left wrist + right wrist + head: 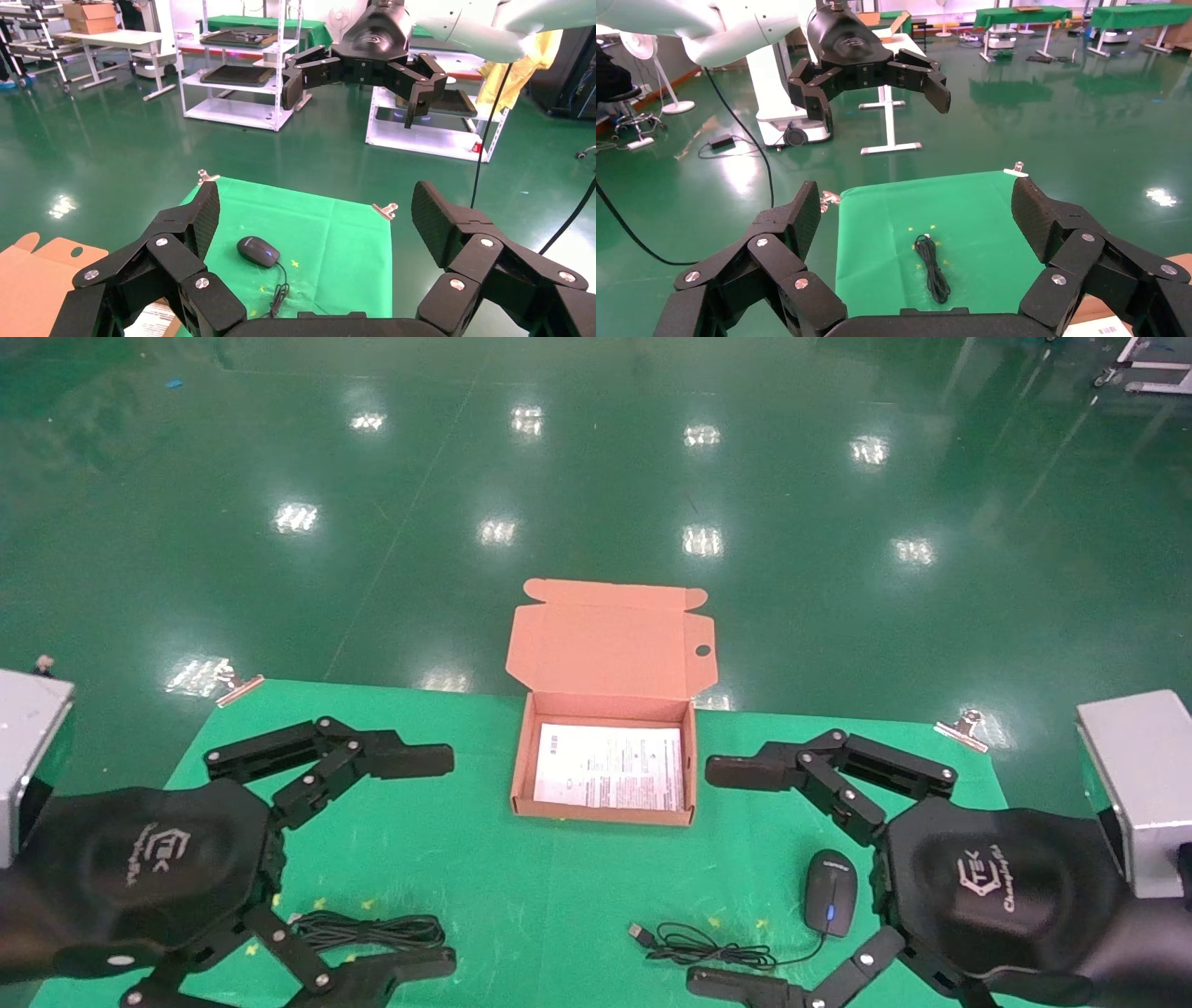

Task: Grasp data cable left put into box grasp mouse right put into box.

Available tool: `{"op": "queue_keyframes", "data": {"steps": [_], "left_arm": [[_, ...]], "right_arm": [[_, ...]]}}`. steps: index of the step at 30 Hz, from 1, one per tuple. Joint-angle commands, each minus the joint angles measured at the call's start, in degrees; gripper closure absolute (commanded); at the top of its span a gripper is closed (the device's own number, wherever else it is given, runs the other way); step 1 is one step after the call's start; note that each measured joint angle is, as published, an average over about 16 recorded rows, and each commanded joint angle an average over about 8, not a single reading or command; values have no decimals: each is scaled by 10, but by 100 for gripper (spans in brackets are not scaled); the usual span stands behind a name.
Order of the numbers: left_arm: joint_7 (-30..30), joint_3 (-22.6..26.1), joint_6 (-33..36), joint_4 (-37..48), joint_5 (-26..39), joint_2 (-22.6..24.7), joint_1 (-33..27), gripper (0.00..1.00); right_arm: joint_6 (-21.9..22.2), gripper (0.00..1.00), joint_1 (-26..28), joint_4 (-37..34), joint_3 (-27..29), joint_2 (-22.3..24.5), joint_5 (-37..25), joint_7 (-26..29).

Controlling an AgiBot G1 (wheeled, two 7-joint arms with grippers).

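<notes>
The brown box (601, 812) lies open at the table's middle back, lid (610, 649) hinged away, a white sheet (610, 768) inside. The data cable (368, 931) is a black bundle at front left, also in the right wrist view (932, 270). The black mouse (830, 891) with its thin cord (708, 947) lies at front right, also in the left wrist view (257, 250). My left gripper (438, 864) is open and empty above the cable's side. My right gripper (712, 876) is open and empty high above the mouse's side.
A green cloth (521, 896) covers the table, held by metal clips (239, 686) at the back corners. Green floor lies beyond the back edge. Grey arm housings (1131, 784) stand at both sides.
</notes>
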Motion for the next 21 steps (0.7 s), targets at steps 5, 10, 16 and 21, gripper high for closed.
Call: {"op": "queue_keyframes", "data": {"steps": [5, 10, 16, 21], "left_arm": [[0, 0, 0, 0, 0, 0, 0, 0], [0, 0, 0, 0, 0, 0, 0, 0], [0, 2, -1, 0, 2, 1, -1, 0], [-2, 7, 3, -3, 15, -2, -6, 0]], "right_arm": [[0, 0, 0, 0, 0, 0, 0, 0], [0, 0, 0, 0, 0, 0, 0, 0], [0, 0, 0, -1, 0, 0, 0, 0], [1, 0, 2, 0, -1, 3, -11, -7]]}}
